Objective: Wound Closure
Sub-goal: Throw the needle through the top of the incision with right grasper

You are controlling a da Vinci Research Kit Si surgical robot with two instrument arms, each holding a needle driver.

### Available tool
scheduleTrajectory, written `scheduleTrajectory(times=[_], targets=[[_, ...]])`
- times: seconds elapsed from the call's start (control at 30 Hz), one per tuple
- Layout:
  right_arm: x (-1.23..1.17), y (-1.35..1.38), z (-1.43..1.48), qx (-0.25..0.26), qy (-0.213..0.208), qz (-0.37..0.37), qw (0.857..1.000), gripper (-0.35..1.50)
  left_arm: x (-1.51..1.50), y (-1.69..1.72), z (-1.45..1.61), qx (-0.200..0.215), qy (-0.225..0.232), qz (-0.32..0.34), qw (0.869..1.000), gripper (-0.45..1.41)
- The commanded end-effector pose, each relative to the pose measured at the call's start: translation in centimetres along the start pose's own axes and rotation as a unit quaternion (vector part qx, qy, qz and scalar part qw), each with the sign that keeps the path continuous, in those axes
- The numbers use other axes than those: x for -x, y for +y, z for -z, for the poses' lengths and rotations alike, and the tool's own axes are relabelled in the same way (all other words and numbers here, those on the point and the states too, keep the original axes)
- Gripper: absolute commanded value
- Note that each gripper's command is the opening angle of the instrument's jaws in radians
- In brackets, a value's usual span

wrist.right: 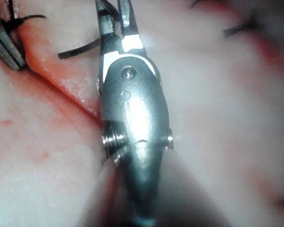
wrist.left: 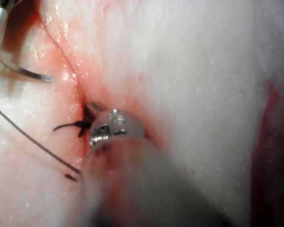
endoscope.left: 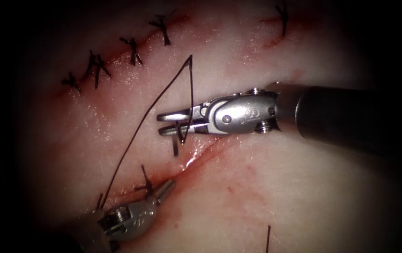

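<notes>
The tissue has a diagonal cut with red fluid along it. My right tool comes in from the right and hovers just left of the cut, its jaws shut on the dark curved needle near their tips. The needle sticks out sideways and lies outside the tissue. Black thread rises from the jaws to a peak, then runs down towards the lower left. My left tool rests with shut jaws on the cut beside a tied stitch, whose dark ends show next to the left tool's tip.
A second, upper cut carries several tied black stitches, with one more at the far right. A short loose thread end lies at the lower right. The right tool's shaft crosses the tissue's right half.
</notes>
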Motion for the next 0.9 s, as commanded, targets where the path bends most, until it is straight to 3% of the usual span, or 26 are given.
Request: scheduleTrajectory(times=[0.03,0.23,0.53,0.9], targets=[[0.06,0.00,-0.12,-0.007,0.005,-0.015,1.000,-0.35,-0.02,0.03,-0.06,0.000,0.000,0.000,1.000,-0.33],[0.14,-0.09,-0.19,-0.028,0.015,-0.070,0.997,-0.35,-0.08,0.01,0.00,0.001,-0.002,0.002,1.000,-0.33],[0.38,-0.34,-0.13,-0.045,-0.052,-0.134,0.989,-0.35,-0.14,-0.04,0.02,0.003,-0.004,0.005,1.000,-0.33],[0.41,-0.59,-0.12,-0.069,-0.076,-0.204,0.974,-0.35,-0.17,-0.06,0.00,0.005,-0.006,0.006,1.000,-0.35]])
